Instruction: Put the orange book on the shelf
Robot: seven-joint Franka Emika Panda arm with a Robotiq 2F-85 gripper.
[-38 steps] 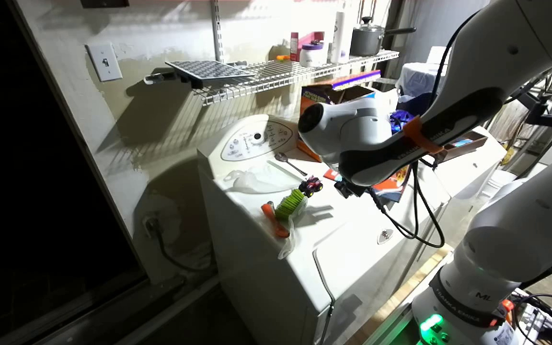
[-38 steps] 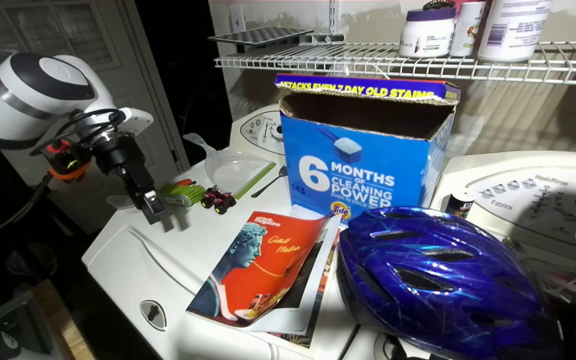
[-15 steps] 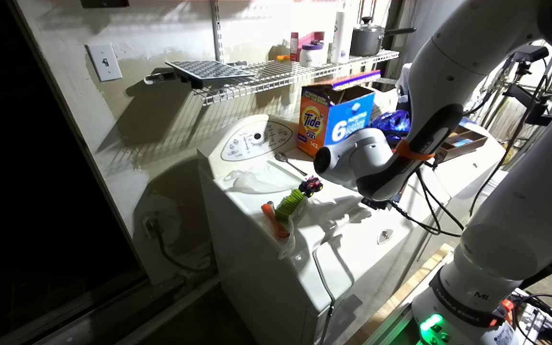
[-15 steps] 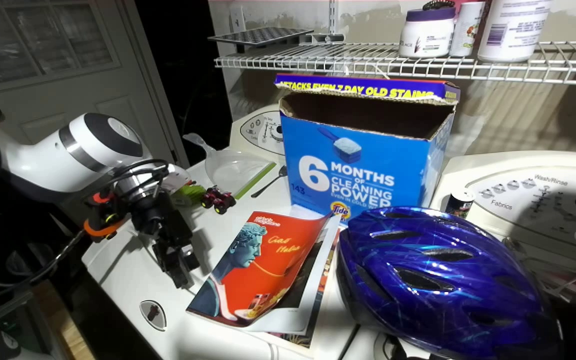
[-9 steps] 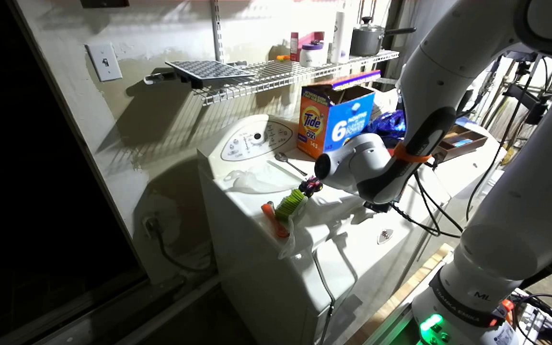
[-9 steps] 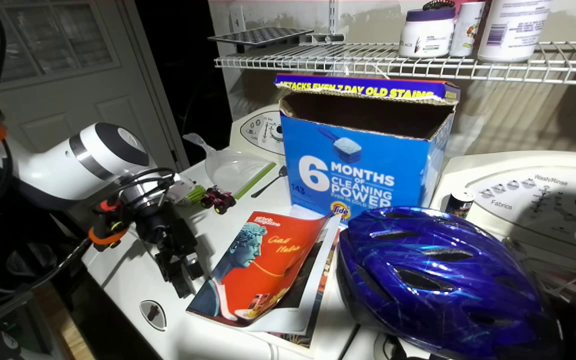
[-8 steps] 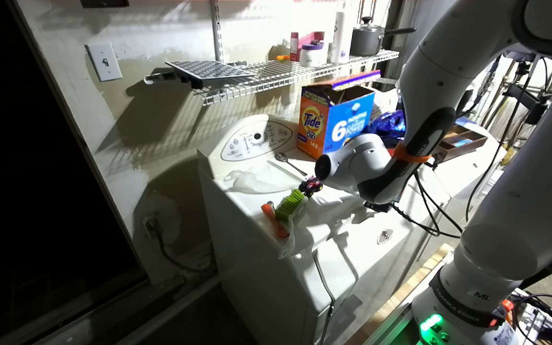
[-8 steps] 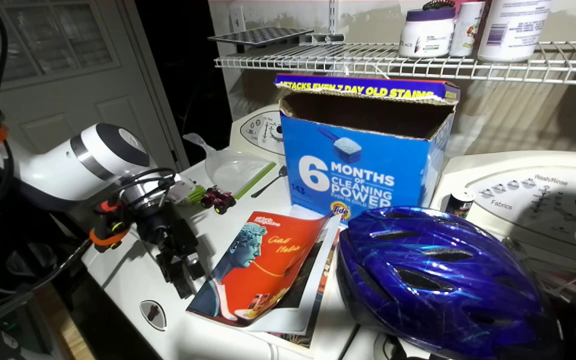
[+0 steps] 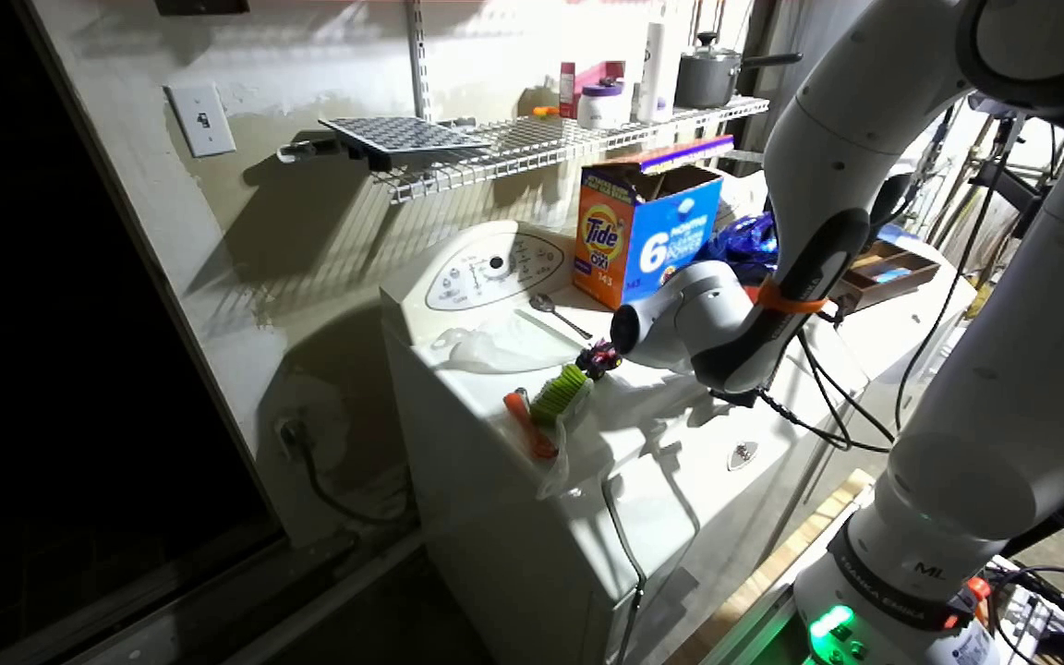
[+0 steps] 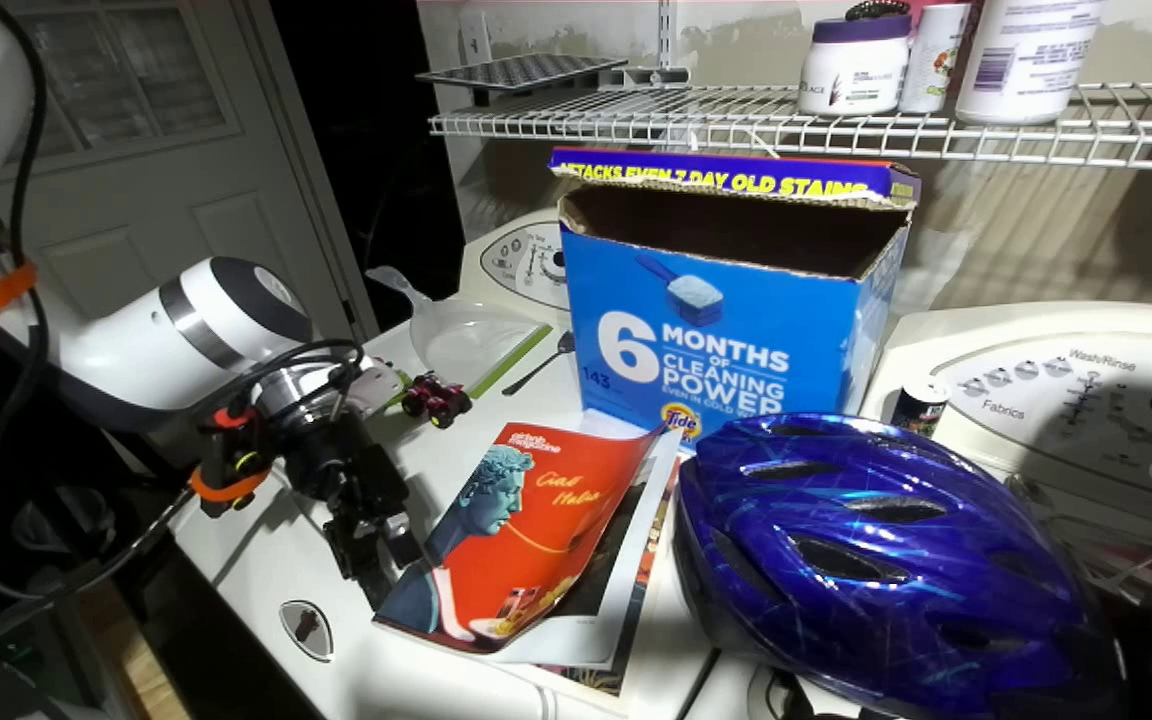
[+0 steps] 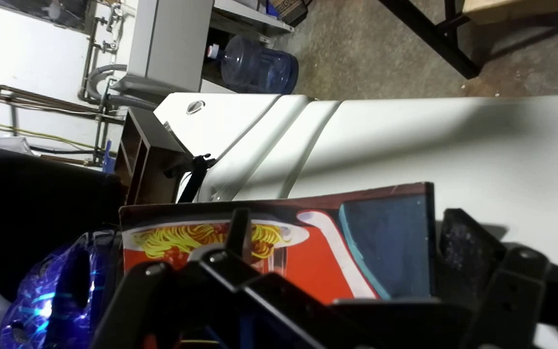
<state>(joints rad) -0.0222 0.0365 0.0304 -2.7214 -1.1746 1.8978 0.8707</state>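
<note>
In an exterior view, the black two-fingered gripper [image 10: 392, 570] is held low at a corner of the thin orange-red paper magazine [image 10: 536, 535], taken here as the orange book; it lies flat, one side curled up, with more printed pages [image 10: 616, 575] showing beneath. Those pages could be dragged along if too deep a bite were taken, and the slick cover could be lost if too little were caught. On the way to the white wire-grid shelf [image 10: 736, 105], the tall blue cardboard detergent carton [image 10: 706, 320] could be clipped by a sagging cover.

In the wrist view, the fingers [image 11: 468, 247] are seen well parted, nothing gripped: one reaches over the printed pasta, the other stands past the magazine's edge. Whether paper is touched cannot be told. If that edge is not got under, the cover may only be buckled. A translucent blue plastic water jug [image 11: 259, 65] is seen on the concrete floor [image 11: 356, 53].

In an exterior view, the gripper is hidden by the rounded white robot wrist [image 9: 698, 323]. The glossy white appliance top [image 9: 717, 466] is shared with a green-bristled brush [image 9: 558, 394], a red-and-black toy tractor [image 9: 598, 360] and a dark metal spoon [image 9: 546, 306]. Hard shadows are thrown on the patched beige wall [image 9: 310, 65].
</note>
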